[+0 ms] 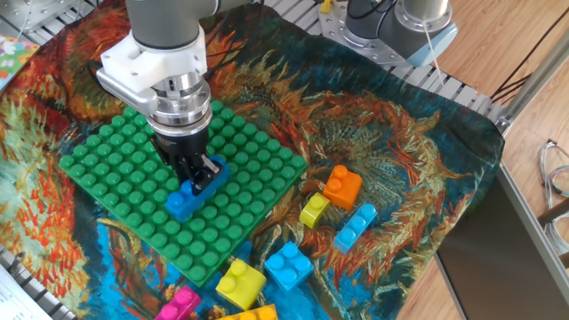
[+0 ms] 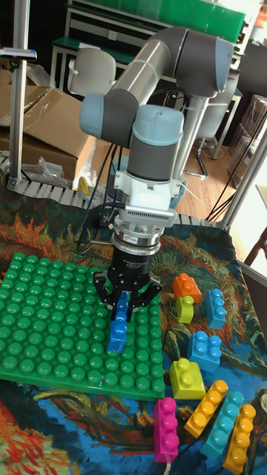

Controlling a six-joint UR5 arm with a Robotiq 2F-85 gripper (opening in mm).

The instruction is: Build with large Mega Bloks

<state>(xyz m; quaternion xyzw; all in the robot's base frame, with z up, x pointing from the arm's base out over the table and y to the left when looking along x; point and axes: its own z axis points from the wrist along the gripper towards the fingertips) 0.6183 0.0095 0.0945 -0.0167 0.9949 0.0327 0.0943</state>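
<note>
Blue long studded plastic brick (image 1: 189, 193) lies on the green baseplate (image 1: 107, 169), long axis seven-to-one o'clock; the black two-finger claw (image 1: 201, 173) clamps its one-o'clock end (directly above).

The gripper (image 1: 197, 171) covers the upper end of the long blue brick (image 1: 188, 197) at centre left of the fixed view, so contact there cannot be judged. At the bottom edge the pink brick (image 1: 176, 307) and an orange brick (image 1: 252, 313) are cut off. The arm runs out past the top edge.
</note>
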